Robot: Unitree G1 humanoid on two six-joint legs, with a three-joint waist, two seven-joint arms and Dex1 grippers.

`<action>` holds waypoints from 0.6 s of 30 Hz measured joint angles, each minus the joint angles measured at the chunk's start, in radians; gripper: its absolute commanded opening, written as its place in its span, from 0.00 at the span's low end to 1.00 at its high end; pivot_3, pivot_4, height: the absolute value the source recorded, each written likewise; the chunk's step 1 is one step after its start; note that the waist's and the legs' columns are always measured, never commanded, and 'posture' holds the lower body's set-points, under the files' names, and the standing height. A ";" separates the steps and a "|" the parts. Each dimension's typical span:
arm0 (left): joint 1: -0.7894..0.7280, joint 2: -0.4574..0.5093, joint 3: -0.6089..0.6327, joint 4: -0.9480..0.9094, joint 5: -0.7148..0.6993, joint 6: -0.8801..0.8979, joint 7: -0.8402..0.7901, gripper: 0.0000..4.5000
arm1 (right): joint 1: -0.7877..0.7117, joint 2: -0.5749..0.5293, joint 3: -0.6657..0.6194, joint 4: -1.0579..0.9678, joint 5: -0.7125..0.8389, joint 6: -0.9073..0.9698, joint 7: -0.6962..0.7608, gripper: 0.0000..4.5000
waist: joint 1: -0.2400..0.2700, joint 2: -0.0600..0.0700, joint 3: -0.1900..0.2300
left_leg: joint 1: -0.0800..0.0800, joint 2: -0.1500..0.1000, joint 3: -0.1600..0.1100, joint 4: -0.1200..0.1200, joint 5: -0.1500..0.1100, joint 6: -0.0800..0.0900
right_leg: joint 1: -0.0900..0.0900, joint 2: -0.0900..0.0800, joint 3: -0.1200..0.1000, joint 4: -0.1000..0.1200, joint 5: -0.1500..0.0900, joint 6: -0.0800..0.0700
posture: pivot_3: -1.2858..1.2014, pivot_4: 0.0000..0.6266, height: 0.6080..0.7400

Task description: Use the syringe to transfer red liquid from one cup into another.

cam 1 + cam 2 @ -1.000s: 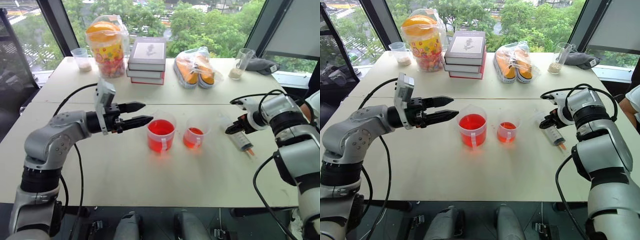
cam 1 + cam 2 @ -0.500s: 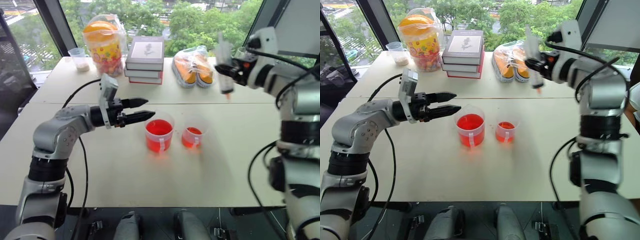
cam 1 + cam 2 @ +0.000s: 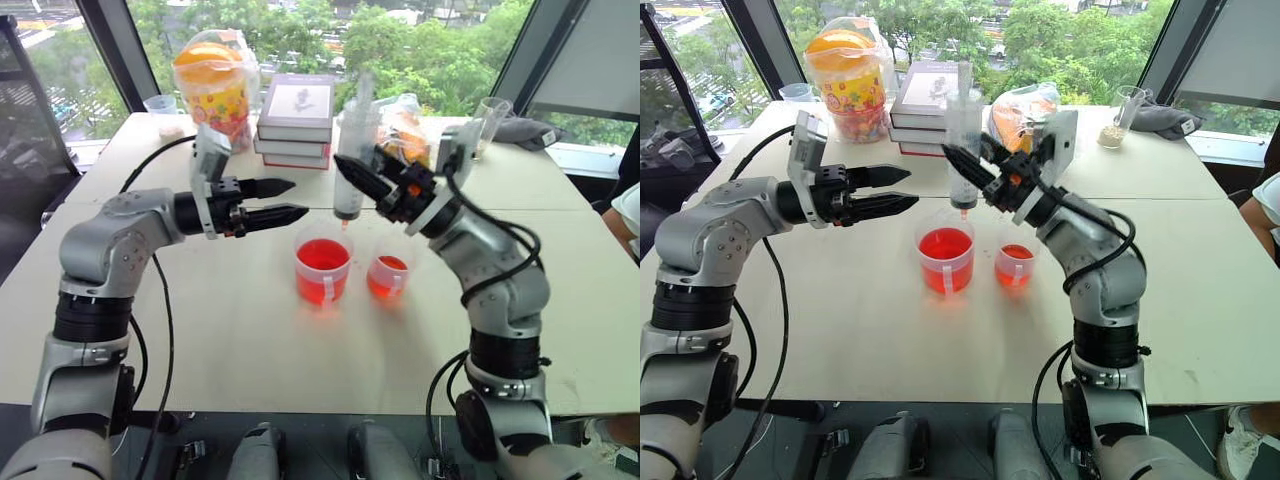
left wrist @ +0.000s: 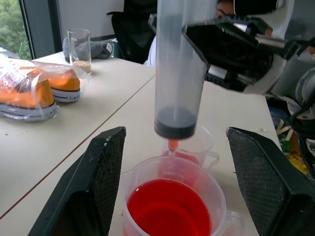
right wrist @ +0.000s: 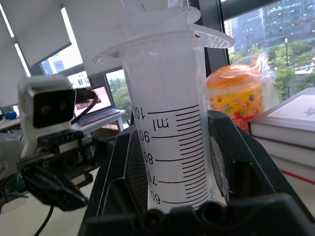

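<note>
Holding the syringe point(image 3: 963, 150) upright, my right gripper point(image 3: 975, 168) has its fingers pinched tight on the clear barrel. I see the plunger's dark end sitting low in the barrel, close to the orange tip. The tip points straight down. It hangs just above the red liquid point(image 4: 170, 216) in the big cup point(image 3: 944, 259), not touching it.

My left gripper point(image 3: 885, 192) is just beside the syringe, on its left. Its two black fingers are spread apart and hold nothing. They point level at the syringe, and from the left wrist I look between them at the barrel and the big cup under it.

The small cup point(image 3: 1016, 264) stands just to the right of the big cup, under my right arm. It has red liquid in it too. Both cups have a pale handle on the front.

Farther off than the syringe I see a stack of books point(image 3: 926, 95). A bagged tub point(image 3: 843, 72) with an orange lid stands to their left, and bagged orange shoes point(image 4: 37, 93) lie to their right. A clear cup point(image 3: 1124, 115) with grains stands far to the right.
</note>
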 measured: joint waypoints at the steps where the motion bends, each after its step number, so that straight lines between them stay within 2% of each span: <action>1: -0.004 0.000 0.001 0.000 -0.001 0.002 0.000 0.75 | 0.012 0.000 0.013 0.007 -0.006 -0.010 0.002 0.31 | 0.000 0.000 0.000 | 0.000 0.000 0.000 0.000 0.000 0.000 | 0.000 0.000 0.000 0.000 0.000 0.000 | 0.52 0.24 1.00; 8: -0.018 0.005 0.003 -0.010 -0.013 0.037 -0.001 0.75 | 0.117 -0.006 0.107 0.126 -0.096 -0.183 0.030 0.31 | 0.001 0.000 0.000 | 0.000 0.000 0.000 0.000 0.000 0.000 | 0.000 0.000 0.000 0.000 0.000 0.000 | 0.52 0.24 1.00; 18: -0.062 -0.057 -0.002 -0.017 -0.039 0.059 0.001 0.75 | 0.125 -0.012 0.141 0.169 -0.134 -0.262 0.034 0.31 | 0.001 0.000 0.000 | 0.001 0.000 0.000 0.000 0.000 0.000 | 0.001 0.000 0.000 0.000 0.000 0.000 | 0.52 0.24 1.00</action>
